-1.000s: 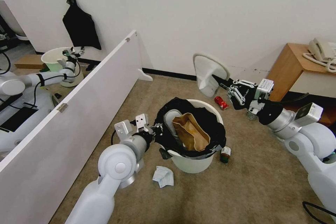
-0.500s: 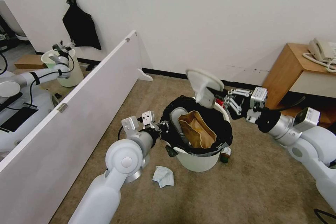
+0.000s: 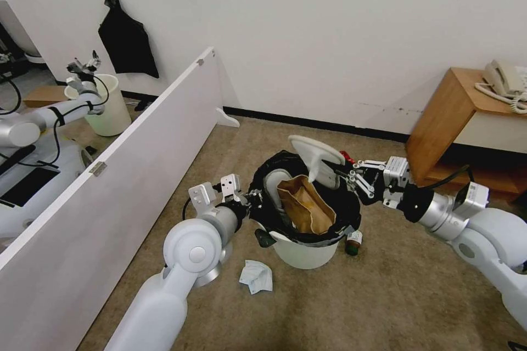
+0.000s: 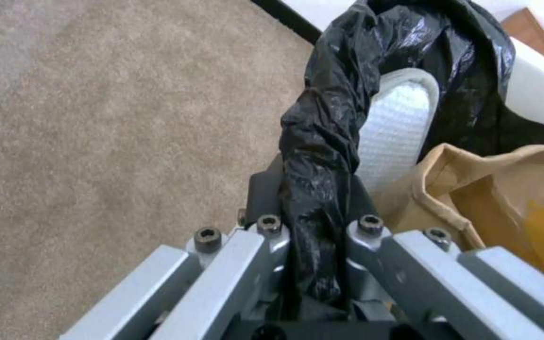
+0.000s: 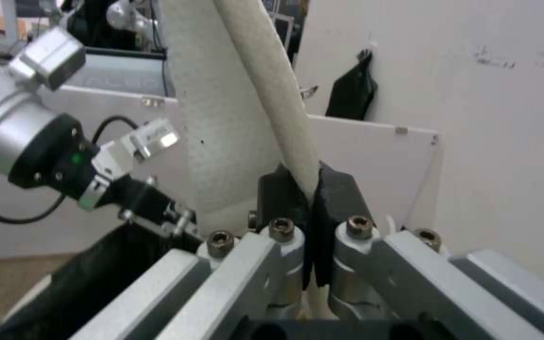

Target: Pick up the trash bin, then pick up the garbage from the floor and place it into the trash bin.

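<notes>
The trash bin, white with a black bag over its rim, stands on the carpet. My left gripper is shut on the bagged rim at the bin's left side. Inside lie a white slipper and a brown paper bag. My right gripper is shut on a second white slipper, holding it tilted over the bin's far right rim; the right wrist view shows the slipper pinched at its edge. On the floor are a crumpled tissue, a small bottle and a red can.
A long white partition board runs along my left. Behind it another robot arm reaches by a cream bin. A wooden side table with a phone stands at the right, against the wall.
My right gripper has carried the slipper from beyond the bin toward me and down, so it now hangs over the bin's rim. The left gripper keeps its hold on the rim.
</notes>
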